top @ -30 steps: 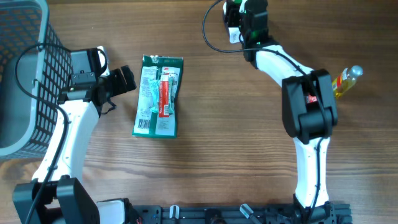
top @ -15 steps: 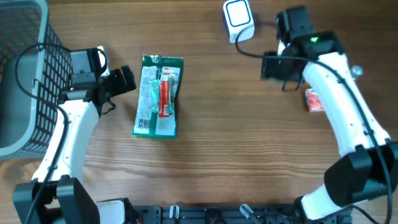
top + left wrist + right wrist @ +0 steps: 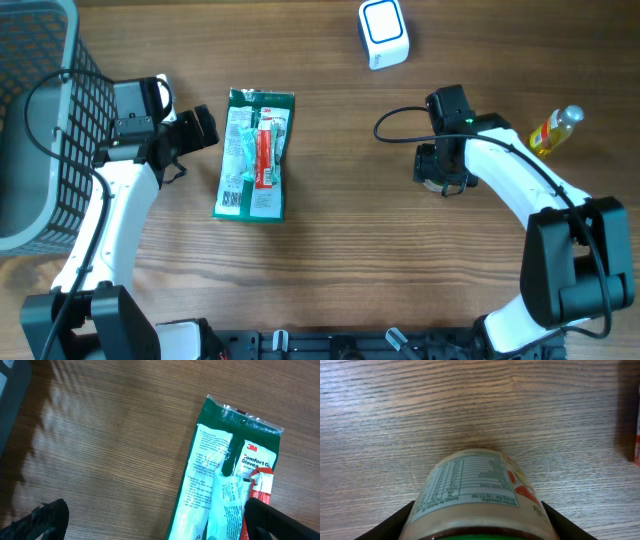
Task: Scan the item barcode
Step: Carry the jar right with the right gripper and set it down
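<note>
My right gripper (image 3: 440, 172) (image 3: 476, 522) is shut on a jar (image 3: 476, 487) with a pale label and a green lid. Its nutrition table faces the wrist camera, and no barcode shows. From overhead the jar is almost hidden under the gripper. The white scanner (image 3: 384, 33) with a blue-rimmed face lies at the back of the table, well apart from this gripper. My left gripper (image 3: 198, 130) (image 3: 155, 522) stands open, its right fingertip (image 3: 280, 520) over a green glove packet (image 3: 255, 153) (image 3: 225, 480) that lies flat on the table.
A grey mesh basket (image 3: 40, 120) stands at the far left. A yellow bottle (image 3: 556, 130) lies at the right edge of the table. A red-sided thing (image 3: 636, 435) shows at the right edge of the right wrist view.
The right arm has swung away from the scanner at the back and come forward to the middle right of the table. The left arm and the glove packet have not moved.
</note>
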Controlling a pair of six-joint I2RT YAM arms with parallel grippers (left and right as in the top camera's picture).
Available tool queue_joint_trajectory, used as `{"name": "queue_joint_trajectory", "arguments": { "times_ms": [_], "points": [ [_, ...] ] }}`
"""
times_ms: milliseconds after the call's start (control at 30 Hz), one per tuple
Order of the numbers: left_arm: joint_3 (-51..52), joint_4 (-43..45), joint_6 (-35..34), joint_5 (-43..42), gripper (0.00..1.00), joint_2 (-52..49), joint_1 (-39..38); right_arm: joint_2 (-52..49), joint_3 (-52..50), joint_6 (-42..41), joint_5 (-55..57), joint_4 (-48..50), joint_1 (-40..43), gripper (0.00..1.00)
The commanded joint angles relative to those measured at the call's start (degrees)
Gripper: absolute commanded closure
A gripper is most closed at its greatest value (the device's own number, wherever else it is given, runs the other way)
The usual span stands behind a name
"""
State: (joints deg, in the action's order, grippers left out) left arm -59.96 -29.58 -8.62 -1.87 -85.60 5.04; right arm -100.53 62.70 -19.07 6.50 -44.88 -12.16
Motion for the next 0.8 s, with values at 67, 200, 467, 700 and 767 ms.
{"name": "queue_joint_trajectory", "arguments": {
  "times_ms": [67,200,467,700,767],
  "points": [
    [-0.42,0.17,0.92,-0.68,0.00,0.07,0.33,0.22,-0.37,-0.61,1.66,0.48,0.57,0.09],
    [-0.42,0.17,0.92,-0.68,0.00,0.07,0.35,0.31,0.72,1.16,1.70,0.98,0.57,0.03],
    [-0.42,0.17,0.92,-0.68,0.00,0.07,0.33,1.40,20.37,2.56,-7.91,-10.27,0.00,0.56],
    [-0.42,0.17,0.92,-0.68,0.00,0.07,0.33,1.09,10.32,1.88,-10.38,-2.43,-3.02,0.96],
    [-0.42,0.17,0.92,-0.68,0.00,0.07,0.35,0.90,6.62,0.42,-8.50,0.26,-3.15,0.96]
  ]
}}
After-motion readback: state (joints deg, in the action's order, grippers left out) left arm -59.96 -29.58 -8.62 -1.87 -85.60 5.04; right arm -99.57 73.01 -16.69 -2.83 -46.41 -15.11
